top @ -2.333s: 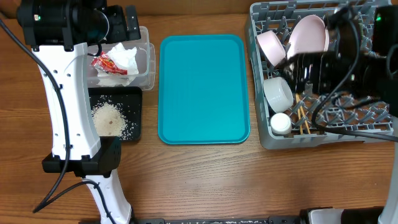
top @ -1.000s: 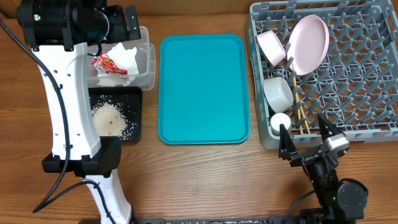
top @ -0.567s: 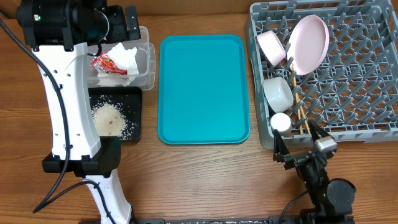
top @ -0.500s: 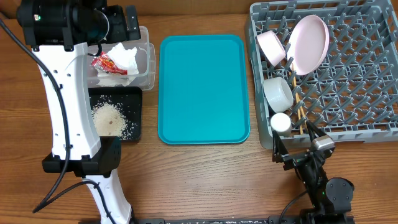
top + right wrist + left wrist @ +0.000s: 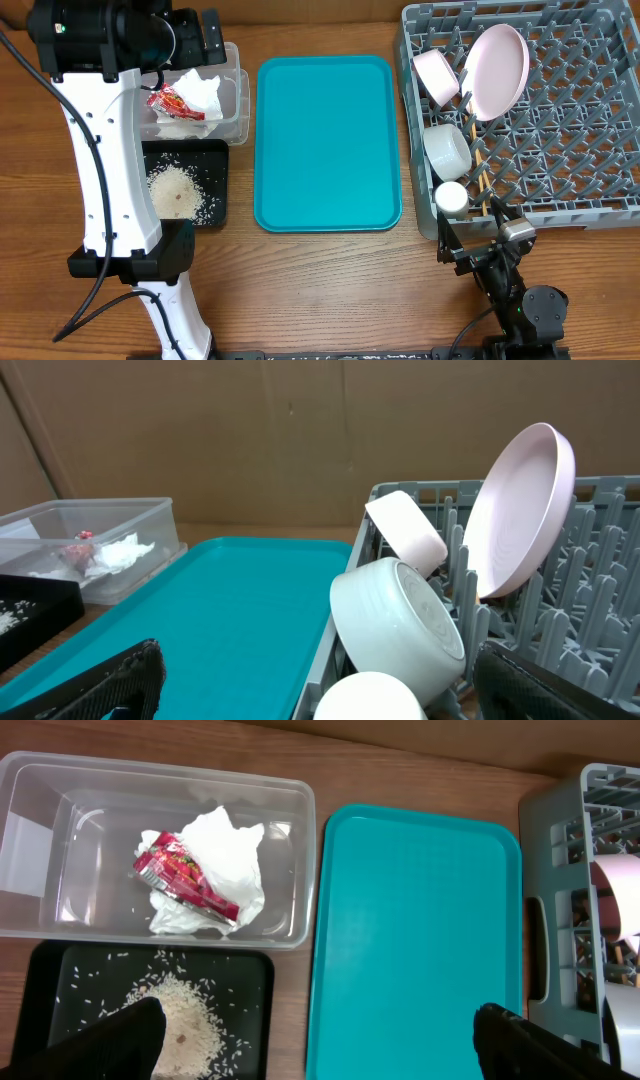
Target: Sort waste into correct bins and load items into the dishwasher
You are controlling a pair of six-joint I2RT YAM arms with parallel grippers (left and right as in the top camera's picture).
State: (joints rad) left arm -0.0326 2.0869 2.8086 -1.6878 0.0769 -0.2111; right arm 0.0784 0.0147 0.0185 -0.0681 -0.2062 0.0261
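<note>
The grey dish rack (image 5: 580, 130) holds a pink plate (image 5: 497, 68) on edge, one pink and one white bowl (image 5: 436, 75) (image 5: 447, 150), a small cup (image 5: 450, 196) and chopsticks (image 5: 483, 180). The clear tub (image 5: 235, 110) holds the white napkin (image 5: 203, 92) and red wrapper (image 5: 172, 103). Rice (image 5: 172, 188) lies in the black tray (image 5: 215, 160). My left gripper (image 5: 205, 32) is open and empty, high above the tub (image 5: 60, 850). My right gripper (image 5: 472, 232) is open and empty, low at the rack's front left corner, facing the cup (image 5: 365, 700).
The teal serving tray (image 5: 327, 140) lies between the bins and the rack with nothing on it. The left arm's white column (image 5: 110, 180) stands over the table's left side. The right arm's base (image 5: 525, 305) sits at the front edge.
The right arm has pulled back from above the rack to the rack's front left corner and settled there. The left arm has not moved.
</note>
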